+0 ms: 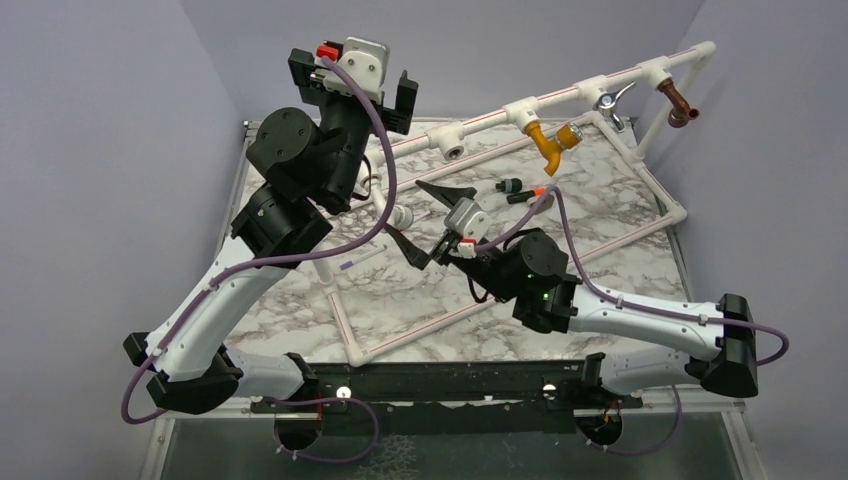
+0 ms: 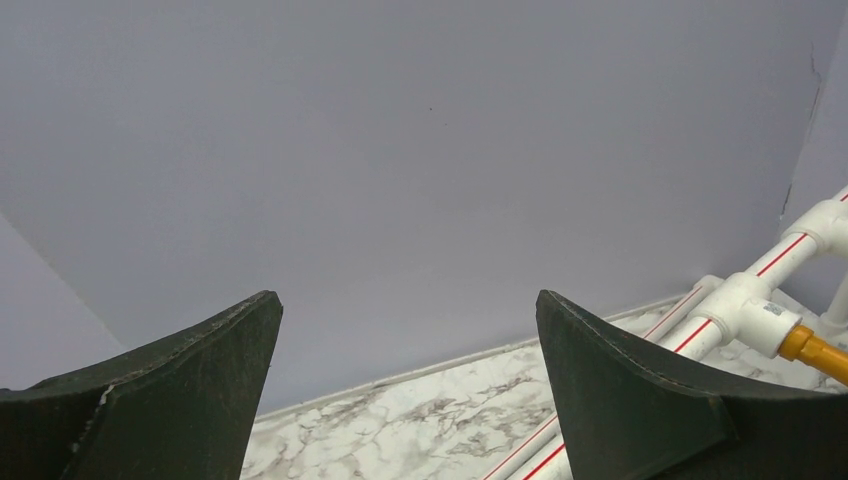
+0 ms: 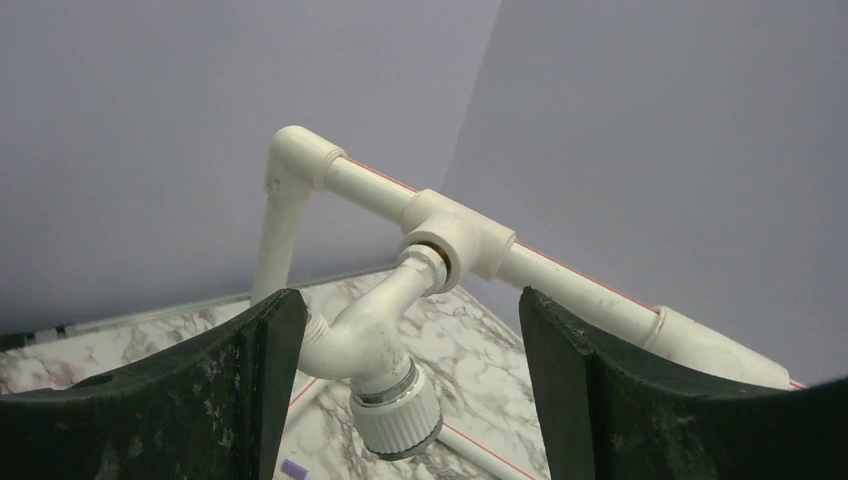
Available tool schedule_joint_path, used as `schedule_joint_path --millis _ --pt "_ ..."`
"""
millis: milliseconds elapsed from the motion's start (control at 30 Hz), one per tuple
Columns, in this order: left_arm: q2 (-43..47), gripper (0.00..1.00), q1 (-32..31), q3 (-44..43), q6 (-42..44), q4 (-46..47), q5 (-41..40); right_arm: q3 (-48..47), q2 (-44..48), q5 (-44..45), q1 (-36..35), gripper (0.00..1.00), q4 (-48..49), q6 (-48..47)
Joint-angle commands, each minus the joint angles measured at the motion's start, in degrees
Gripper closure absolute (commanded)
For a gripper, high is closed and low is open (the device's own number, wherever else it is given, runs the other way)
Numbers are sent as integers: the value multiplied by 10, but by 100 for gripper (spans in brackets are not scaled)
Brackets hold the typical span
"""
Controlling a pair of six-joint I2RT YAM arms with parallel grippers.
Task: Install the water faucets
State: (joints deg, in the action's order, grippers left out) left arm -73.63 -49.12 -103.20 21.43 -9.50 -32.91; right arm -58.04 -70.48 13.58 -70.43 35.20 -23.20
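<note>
The white faucet (image 3: 385, 345), with a ribbed knob and silvery ring, sits in a tee socket (image 3: 455, 245) of the white pipe frame. My right gripper (image 3: 410, 390) is open around it, and the left finger is close to its threaded spout. In the top view the right gripper (image 1: 427, 222) is by the faucet (image 1: 401, 216), which is partly hidden. The mustard-yellow faucet (image 1: 547, 142), chrome-levered faucet (image 1: 611, 104) and brown faucet (image 1: 678, 104) sit in the back pipe. A black-and-orange faucet (image 1: 520, 190) lies on the table. My left gripper (image 1: 353, 88) is open, empty and raised high.
The white pipe frame (image 1: 640, 175) spans the marble table (image 1: 300, 310), with an empty tee socket (image 1: 453, 141) on the back pipe. In the left wrist view, the frame's tee (image 2: 750, 305) and the yellow faucet (image 2: 815, 350) show at the right. Purple walls enclose the back and sides.
</note>
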Motion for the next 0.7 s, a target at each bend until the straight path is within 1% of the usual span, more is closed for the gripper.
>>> schedule_joint_path --millis 0,67,167,300,400,467,567,667 --pt "4 1 -3 0 10 11 -19 -28 3 -38 -16 17 -86 -117" --pt "2 1 -3 1 13 12 -22 -28 -3 -24 -29 17 -90 -160" --pt "0 1 -3 3 18 17 -29 -22 -16 -5 -46 16 -72 -211" --pt "-4 1 -2 7 29 25 -40 -26 -56 73 -65 16 -31 -270" --pt "-5 1 1 8 30 27 -43 -26 -90 130 -75 16 31 -304" --pt "-5 1 3 8 29 26 -41 -31 -112 160 -77 18 83 -316" --pt "-3 1 4 8 30 27 -43 -42 -135 190 -79 23 122 -329" --pt "-1 1 6 9 31 28 -44 -51 -159 223 -79 31 165 -350"
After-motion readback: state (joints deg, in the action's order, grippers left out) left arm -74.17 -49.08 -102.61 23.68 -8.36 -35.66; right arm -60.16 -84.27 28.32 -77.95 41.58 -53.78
